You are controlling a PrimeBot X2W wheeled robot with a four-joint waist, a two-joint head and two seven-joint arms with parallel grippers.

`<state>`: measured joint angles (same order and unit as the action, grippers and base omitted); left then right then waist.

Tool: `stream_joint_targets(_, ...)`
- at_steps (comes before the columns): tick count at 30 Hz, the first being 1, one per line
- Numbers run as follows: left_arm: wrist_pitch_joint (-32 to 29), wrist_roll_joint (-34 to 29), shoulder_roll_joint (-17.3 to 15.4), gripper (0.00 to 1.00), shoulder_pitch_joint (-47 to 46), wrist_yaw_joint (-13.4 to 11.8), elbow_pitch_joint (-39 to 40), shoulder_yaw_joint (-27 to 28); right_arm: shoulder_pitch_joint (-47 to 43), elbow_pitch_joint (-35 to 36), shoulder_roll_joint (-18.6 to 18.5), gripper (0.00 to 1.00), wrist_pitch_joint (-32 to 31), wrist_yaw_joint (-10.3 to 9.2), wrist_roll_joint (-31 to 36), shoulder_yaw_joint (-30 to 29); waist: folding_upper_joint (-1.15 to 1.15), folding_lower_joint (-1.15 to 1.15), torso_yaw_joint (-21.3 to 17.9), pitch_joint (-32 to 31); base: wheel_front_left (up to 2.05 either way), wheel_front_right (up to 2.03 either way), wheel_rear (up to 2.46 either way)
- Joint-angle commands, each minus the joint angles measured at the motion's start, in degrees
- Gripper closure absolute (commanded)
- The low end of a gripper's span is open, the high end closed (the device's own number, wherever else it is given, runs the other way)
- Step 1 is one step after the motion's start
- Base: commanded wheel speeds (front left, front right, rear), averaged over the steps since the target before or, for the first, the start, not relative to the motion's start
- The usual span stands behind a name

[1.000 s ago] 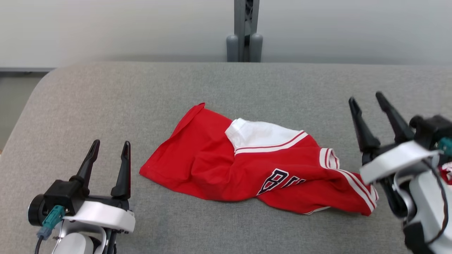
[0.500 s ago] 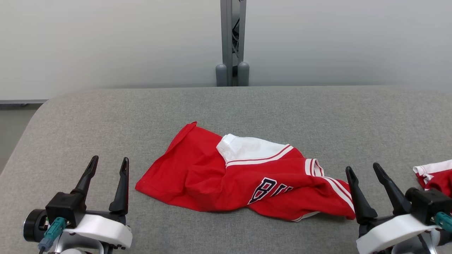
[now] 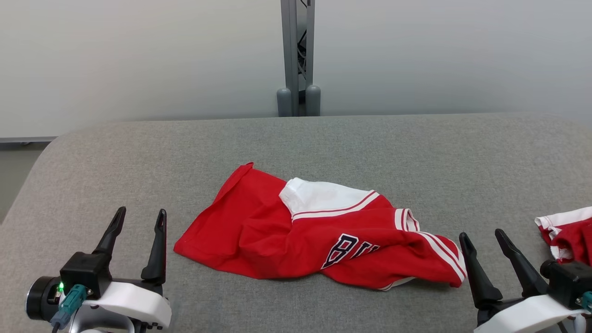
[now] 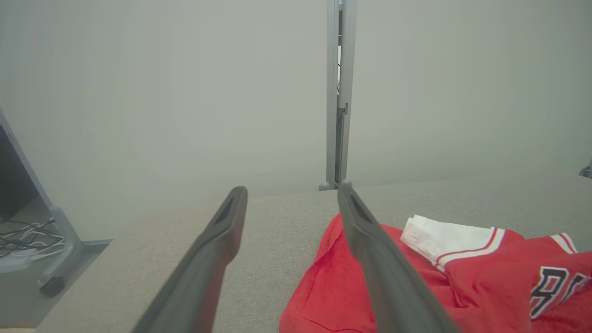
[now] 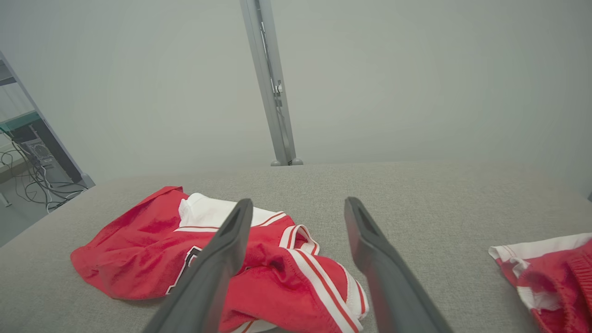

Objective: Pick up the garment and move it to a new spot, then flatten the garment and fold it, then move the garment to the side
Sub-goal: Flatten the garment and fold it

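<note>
A red garment (image 3: pixel 319 231) with white panels, white stripes and dark lettering lies crumpled in the middle of the grey padded table (image 3: pixel 296 143). It also shows in the left wrist view (image 4: pixel 444 273) and the right wrist view (image 5: pixel 222 249). My left gripper (image 3: pixel 138 222) stands open at the lower left, just left of the garment's edge, nothing between its fingers. My right gripper (image 3: pixel 483 239) stands open at the lower right, just right of the garment's striped end, holding nothing.
A second red and white piece of cloth (image 3: pixel 566 233) lies at the table's right edge, close to my right gripper. A grey post (image 3: pixel 297 55) rises behind the table's far edge. Cables (image 5: pixel 27 180) lie on the floor past the table's left side.
The head camera has tilted up, so the whole picture shifted down. My right gripper has pulled back from beside the garment's upper right to the lower right corner. The left gripper has barely moved.
</note>
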<state>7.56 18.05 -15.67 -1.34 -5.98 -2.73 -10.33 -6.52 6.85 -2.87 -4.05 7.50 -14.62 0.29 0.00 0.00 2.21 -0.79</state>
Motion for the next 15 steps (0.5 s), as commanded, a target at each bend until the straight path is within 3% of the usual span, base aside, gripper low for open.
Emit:
stream_joint_targets(1, -0.28, -0.33, -0.4, 0.0, 0.43, -0.19, 0.24, -0.06, 0.03, 0.0, -0.12, 0.0, -0.44, -0.02, -0.68, -0.36, 0.0, 0.0, 0.53, 0.14, 0.0, 0.0, 0.0)
stream_joint_targets(8, -1.63, 0.17, -0.31, 0.0, -0.21, -0.64, 0.8, -0.48, 4.62, -2.84, -0.28, 0.0, -3.0, -0.02, 0.03, -0.98, 0.0, 0.0, 4.45, 1.7, 0.0, 0.0, 0.0)
stream_joint_targets(15, -2.89, 0.77, 0.46, 0.0, -2.13, -0.05, 0.89, -1.84, 13.4, -10.59, -5.22, 0.0, -7.21, -0.02, -1.8, 0.88, 0.0, 0.0, 9.69, 4.64, 0.0, 0.0, 0.0)
